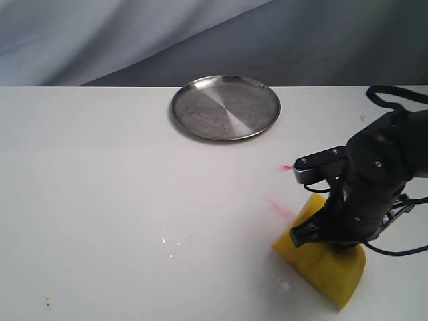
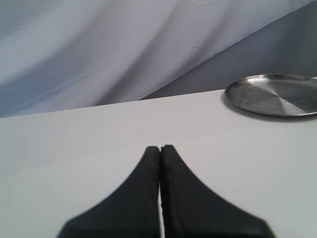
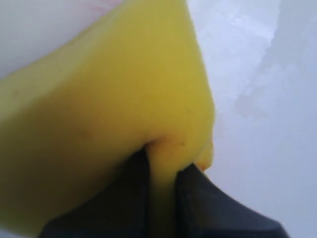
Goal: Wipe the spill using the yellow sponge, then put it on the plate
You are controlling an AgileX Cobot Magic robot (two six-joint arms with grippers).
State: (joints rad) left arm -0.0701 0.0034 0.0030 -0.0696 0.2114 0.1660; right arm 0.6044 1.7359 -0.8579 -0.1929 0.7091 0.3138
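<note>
The right gripper [image 1: 324, 239] is clamped on a fold of the yellow sponge [image 1: 328, 271] at the near right of the table [image 1: 80, 174]. Foam bulges between its fingers, a grip firm enough, I'd guess, for dragging. The spill [image 1: 172, 237] glistens well to the left. The plate [image 1: 224, 107] waits at far centre. The left gripper [image 2: 160, 158] is pressed closed on nothing, out of the way.

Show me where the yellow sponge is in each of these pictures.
Exterior view: the yellow sponge sits lower right, pinched by the right gripper.
Left wrist view: not in it.
Right wrist view: it fills most of the picture, squeezed between the dark fingers.
Shared landmark: the white table, in all three.
</note>
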